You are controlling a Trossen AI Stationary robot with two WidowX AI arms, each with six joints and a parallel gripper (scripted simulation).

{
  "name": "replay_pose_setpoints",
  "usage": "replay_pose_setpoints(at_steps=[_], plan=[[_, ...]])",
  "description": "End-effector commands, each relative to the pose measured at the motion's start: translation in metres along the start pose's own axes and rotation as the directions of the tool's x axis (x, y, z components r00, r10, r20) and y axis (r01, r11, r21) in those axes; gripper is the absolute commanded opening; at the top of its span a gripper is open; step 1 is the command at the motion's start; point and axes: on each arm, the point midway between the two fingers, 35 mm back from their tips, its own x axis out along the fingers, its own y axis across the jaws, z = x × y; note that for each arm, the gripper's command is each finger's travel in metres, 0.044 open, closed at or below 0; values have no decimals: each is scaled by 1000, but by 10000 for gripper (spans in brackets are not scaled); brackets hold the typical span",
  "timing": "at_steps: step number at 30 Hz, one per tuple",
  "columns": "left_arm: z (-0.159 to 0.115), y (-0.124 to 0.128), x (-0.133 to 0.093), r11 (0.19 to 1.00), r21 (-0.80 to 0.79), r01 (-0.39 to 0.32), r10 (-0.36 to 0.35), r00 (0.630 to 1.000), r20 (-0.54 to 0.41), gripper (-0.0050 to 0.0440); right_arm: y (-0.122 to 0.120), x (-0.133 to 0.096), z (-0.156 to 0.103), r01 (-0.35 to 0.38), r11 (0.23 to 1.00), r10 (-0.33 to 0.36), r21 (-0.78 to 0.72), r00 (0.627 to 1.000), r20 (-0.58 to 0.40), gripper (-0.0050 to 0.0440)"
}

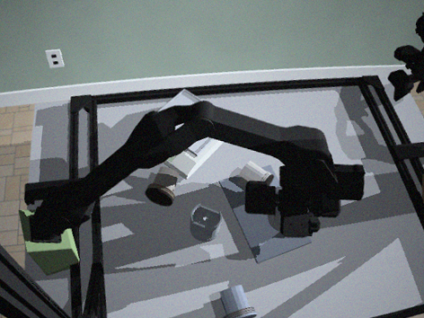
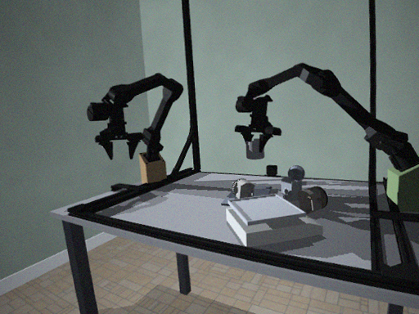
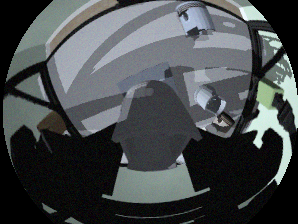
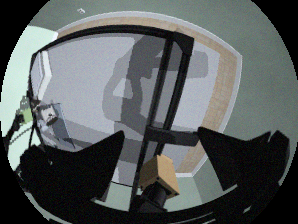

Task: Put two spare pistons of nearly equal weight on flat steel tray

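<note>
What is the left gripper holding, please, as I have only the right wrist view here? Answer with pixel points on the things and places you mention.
Observer: A piston (image 1: 275, 220) (image 2: 254, 150) (image 3: 156, 120); the exterior view shows it between the fingers of the left gripper (image 1: 278, 214) (image 2: 257, 146) (image 3: 159, 134), raised off the bench.
Operator: Thank you. Does any piston lie outside my view, away from the steel tray (image 1: 254, 238) (image 3: 145, 76) (image 4: 65, 125)?
Observer: Yes, the top view shows a pale blue-grey piston (image 1: 236, 302) (image 3: 196, 21) on its side, wholly beside the tray.

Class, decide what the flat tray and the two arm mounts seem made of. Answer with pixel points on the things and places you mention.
Tray (image 1: 276, 250): probably steel, smooth blue-grey, thin, sharp-edged. Tan mount (image 2: 153, 170): perhaps wood, matt, warm brown. Green mount (image 1: 51, 255) (image 2: 408, 189): painted or plastic, evenly coloured, flat-faced.
</note>
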Motion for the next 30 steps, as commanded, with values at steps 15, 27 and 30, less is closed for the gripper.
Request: replay_pose_setpoints(at_steps=[15,27,30], plan=[[-4,1,-9,918,391,-68,79,997,-11,158,0,0,0,-2,1000,2,-1,1000,1,440],[-4,1,-9,747,659,-91,121,993,0,158,0,0,0,-2,1000,2,-1,1000,1,440],[-4,1,-9,729,678,-92,124,992,2,158,0,0,0,-2,1000,2,-1,1000,1,440]])
